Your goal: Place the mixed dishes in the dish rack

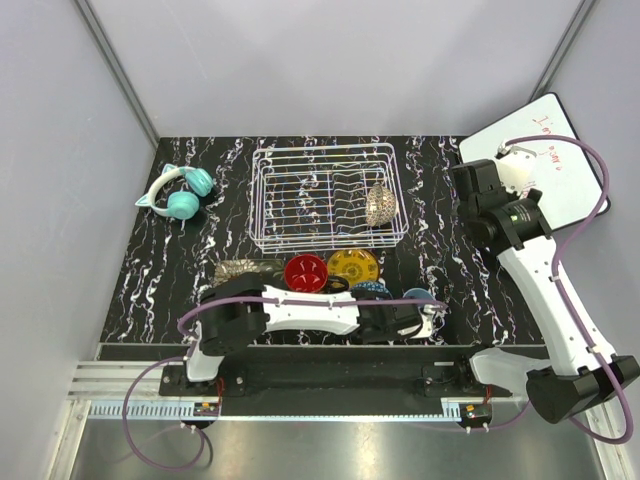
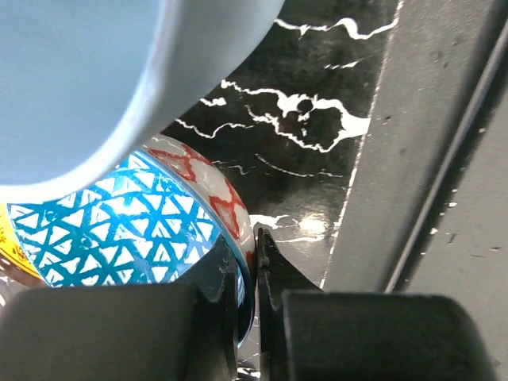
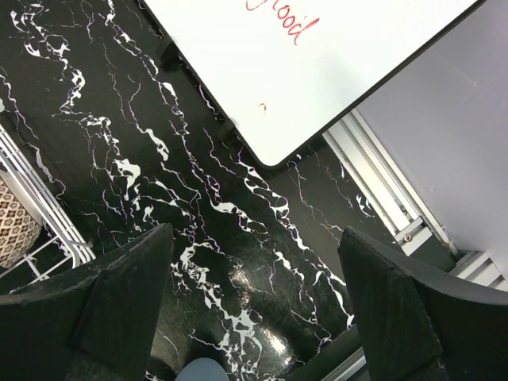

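Both left jaws pinch blue patterned bowl (image 2: 119, 230) rim between them.

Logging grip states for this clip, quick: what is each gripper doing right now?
Left gripper: closed on the rim of the blue triangle-patterned bowl.
Right gripper: open, holding nothing.

Glossy table (image 1: 180, 290), wire dish rack (image 1: 295, 200), glazed patterned bowl (image 2: 119, 230)
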